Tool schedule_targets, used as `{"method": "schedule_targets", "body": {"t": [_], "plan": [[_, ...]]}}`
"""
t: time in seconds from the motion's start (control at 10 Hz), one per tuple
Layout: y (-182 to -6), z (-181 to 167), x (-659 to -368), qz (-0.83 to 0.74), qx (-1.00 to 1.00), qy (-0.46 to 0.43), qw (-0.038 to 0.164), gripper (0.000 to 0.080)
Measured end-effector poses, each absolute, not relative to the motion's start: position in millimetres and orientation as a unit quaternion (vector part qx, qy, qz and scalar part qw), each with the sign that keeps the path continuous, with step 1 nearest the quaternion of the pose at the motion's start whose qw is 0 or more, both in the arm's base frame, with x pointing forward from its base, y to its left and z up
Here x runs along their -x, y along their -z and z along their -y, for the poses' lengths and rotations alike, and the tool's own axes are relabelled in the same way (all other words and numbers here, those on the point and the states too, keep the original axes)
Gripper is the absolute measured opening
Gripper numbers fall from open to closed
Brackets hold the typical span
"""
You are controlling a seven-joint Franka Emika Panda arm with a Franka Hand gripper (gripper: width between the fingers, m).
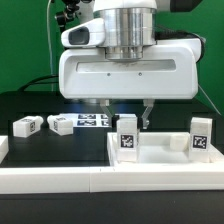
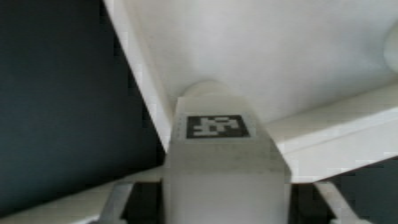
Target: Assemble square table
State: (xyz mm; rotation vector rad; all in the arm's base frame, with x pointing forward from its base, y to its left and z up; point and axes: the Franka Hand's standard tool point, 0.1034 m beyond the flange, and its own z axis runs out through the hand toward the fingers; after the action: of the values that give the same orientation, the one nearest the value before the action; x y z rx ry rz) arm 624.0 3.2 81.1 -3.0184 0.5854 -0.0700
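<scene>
Two legs stand upright on the square slab (image 1: 165,152), one toward the exterior view's left and one toward its right, and the left leg (image 1: 127,135) matters now. Its long axis is vertical, straight below the hand (image 1: 128,110), whose fingers (image 2: 135,203) sit narrow against its two sides, apparently holding it. Any turning should follow that axis. The wrist view shows the pinch and the leg's tag. Only the exterior view shows the right leg (image 1: 201,135), a loose leg (image 1: 26,125) and a second loose leg (image 1: 60,124) lying on the worktop (image 1: 40,100), and the marker board (image 1: 95,121).

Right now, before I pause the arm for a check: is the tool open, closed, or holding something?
Tool: closed on a white table leg.
</scene>
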Motion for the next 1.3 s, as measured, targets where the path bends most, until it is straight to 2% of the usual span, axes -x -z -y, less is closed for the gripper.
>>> {"method": "schedule_targets", "body": {"t": [0.1,0.8,1.3], "plan": [[-80.9,-2.9,-624.3,-0.249,0.968,0.022,0.039,0.0290],[-80.4,-3.1,-622.8,-0.545,0.837,0.003,0.047,0.0290],[-80.3,0.8,-623.9,-0.610,0.790,-0.006,0.060,0.0290]]}}
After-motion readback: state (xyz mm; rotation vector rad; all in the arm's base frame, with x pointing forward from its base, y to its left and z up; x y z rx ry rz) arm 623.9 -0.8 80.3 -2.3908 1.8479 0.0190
